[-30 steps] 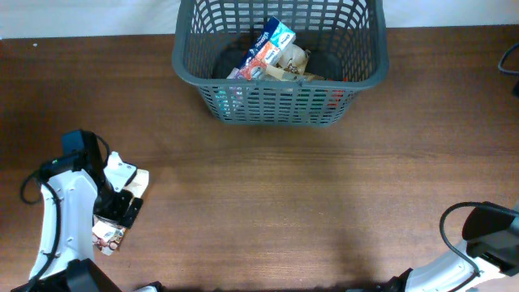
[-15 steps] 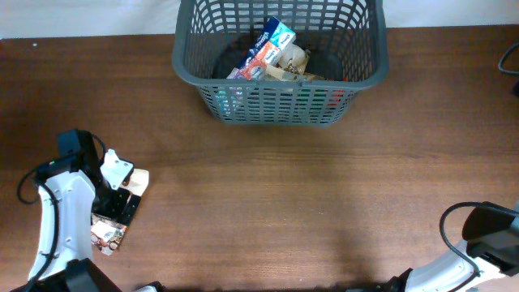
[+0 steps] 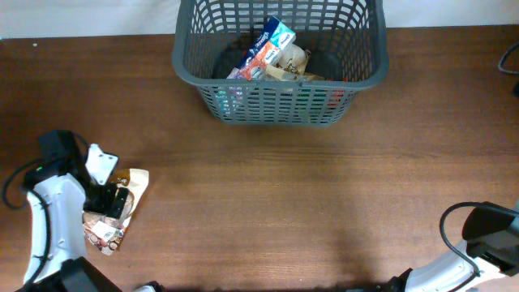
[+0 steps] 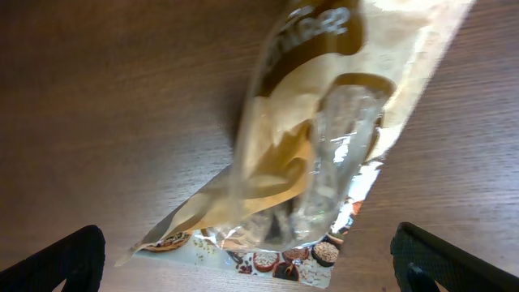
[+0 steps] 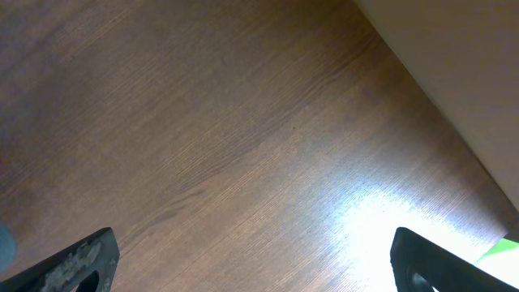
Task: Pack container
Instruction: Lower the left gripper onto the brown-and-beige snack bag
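Note:
The dark grey basket (image 3: 276,104) stands at the table's far middle, with several packets in it; a blue, red and white one (image 3: 268,47) leans on top. A cream and brown snack packet (image 3: 137,182) with a clear window lies flat on the table at the front left. It fills the left wrist view (image 4: 324,154). My left gripper (image 3: 111,206) is over this packet, open, its fingers (image 4: 251,268) wide apart on either side of the packet's printed end. My right gripper (image 5: 251,259) is open and empty over bare wood.
The right arm's base (image 3: 486,235) sits at the front right corner. A light wall edge (image 5: 454,73) shows beyond the table in the right wrist view. Brown wood lies between the basket and the packet.
My left arm has shifted left and slightly toward the back over the packet, showing more of its cream end. The packet, the basket and the right arm have not moved.

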Available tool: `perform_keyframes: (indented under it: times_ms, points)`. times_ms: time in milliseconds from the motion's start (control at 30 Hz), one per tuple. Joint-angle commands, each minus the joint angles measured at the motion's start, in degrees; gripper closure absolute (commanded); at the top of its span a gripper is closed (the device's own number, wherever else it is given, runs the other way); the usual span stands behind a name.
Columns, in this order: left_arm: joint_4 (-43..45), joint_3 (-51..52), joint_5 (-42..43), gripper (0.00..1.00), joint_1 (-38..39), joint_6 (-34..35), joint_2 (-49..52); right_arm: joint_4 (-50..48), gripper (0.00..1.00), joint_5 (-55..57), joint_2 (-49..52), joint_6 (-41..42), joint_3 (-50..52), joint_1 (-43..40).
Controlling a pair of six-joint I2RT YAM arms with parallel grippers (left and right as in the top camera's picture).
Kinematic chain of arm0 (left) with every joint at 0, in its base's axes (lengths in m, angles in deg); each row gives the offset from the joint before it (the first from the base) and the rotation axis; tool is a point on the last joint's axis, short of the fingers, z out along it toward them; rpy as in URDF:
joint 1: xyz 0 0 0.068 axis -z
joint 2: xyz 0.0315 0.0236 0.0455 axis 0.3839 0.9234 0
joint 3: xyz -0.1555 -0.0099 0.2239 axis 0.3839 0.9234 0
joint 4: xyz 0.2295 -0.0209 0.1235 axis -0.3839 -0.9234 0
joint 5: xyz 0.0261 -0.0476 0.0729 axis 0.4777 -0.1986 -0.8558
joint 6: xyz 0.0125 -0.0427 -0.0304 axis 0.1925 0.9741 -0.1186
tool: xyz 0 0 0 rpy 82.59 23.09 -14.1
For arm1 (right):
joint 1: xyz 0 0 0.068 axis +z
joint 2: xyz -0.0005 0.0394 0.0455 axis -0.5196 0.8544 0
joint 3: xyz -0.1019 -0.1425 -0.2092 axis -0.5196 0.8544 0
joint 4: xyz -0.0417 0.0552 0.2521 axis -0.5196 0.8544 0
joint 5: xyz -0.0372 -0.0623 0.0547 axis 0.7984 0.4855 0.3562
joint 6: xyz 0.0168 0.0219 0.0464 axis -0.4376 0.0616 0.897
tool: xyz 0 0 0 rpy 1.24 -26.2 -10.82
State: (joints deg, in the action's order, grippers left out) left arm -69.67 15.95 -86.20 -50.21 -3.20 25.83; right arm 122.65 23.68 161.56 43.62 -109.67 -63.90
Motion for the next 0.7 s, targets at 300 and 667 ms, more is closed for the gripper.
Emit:
perform_keyframes:
  times_ms: [300, 667]
  points:
    - [2.1, 0.4, 7.2, 0.01, -2.8, 0.4, 5.2, 0.0, 0.01, -0.3, 0.3, 0.6, 0.3, 0.0]
    - [2.0, 0.5, 9.3, 0.01, -2.8, 0.4, 7.5, 0.0, 0.01, -0.3, 0.3, 0.6, 0.3, 0.0]
